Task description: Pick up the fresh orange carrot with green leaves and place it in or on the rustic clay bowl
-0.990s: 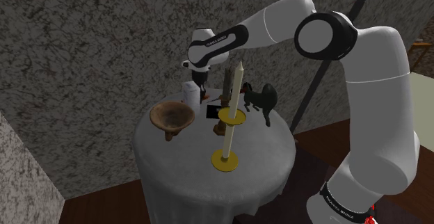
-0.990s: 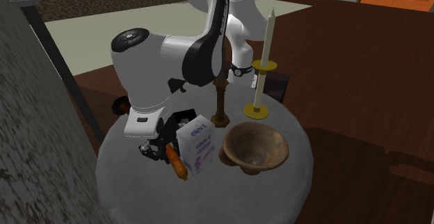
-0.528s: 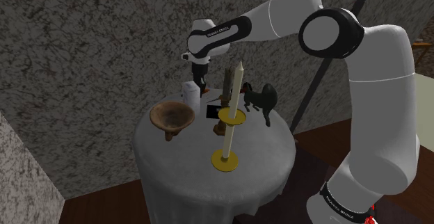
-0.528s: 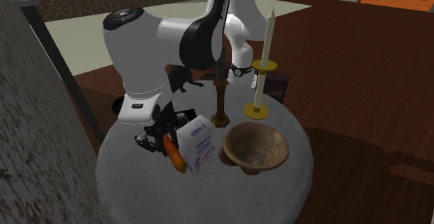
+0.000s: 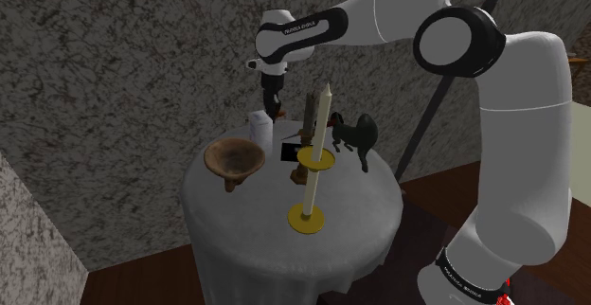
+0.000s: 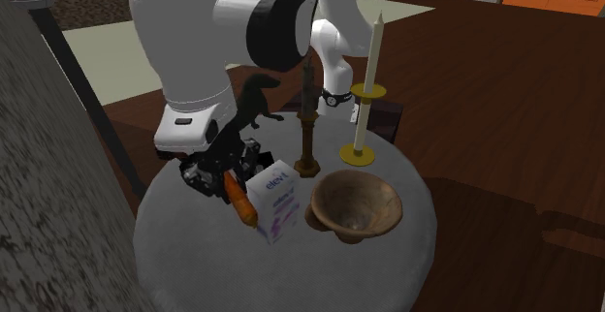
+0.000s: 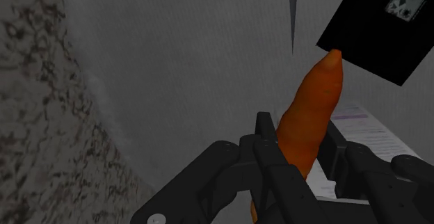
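1. Carrot (image 5: 276, 114) in the shoulder view hangs from the gripper (image 5: 273, 104), held beside the white box (image 5: 258, 128); the clay bowl (image 5: 234, 158) sits nearby on the round surface (image 5: 284, 246).
2. In the second exterior view we see the gripper (image 6: 221, 172) clamped on the carrot (image 6: 239, 199), whose tip points down beside the box (image 6: 275, 203), apart from the bowl (image 6: 368, 225).
3. In the wrist view we see the black fingers (image 7: 271, 167) clasping the orange carrot (image 7: 313, 111).

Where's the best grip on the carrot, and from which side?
The thick end, clamped across its width. The carrot tapers to a narrow tip, so the broad part gives the most surface to bite on. The gripper is shut on it there, tip pointing away from the hand. Coming from above, away from the white box beside it, looks safest.
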Robot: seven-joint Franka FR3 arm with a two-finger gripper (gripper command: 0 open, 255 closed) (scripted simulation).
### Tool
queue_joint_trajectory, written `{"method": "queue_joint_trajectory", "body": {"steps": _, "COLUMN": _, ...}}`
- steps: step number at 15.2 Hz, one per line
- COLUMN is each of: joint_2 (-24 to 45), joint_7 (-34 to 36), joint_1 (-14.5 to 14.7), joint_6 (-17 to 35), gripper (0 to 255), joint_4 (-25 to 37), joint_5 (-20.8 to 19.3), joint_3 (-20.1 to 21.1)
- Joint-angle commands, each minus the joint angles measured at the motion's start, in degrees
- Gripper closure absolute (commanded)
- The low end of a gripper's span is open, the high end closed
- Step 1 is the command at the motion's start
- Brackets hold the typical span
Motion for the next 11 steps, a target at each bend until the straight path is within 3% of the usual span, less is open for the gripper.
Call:
{"method": "queue_joint_trajectory", "body": {"steps": 1, "joint_2": -0.45, "joint_7": -0.08, "joint_1": -0.09, "joint_6": -1.46, "gripper": 255, "joint_4": 0.98, "joint_5": 0.06, "joint_3": 0.0}}
{"method": "queue_joint_trajectory", "body": {"steps": 11, "joint_2": -1.6, "joint_7": 0.14, "joint_1": -0.02, "joint_6": -8.58, "gripper": 255, "joint_4": 6.96, "joint_5": 0.15, "joint_3": 0.1}}
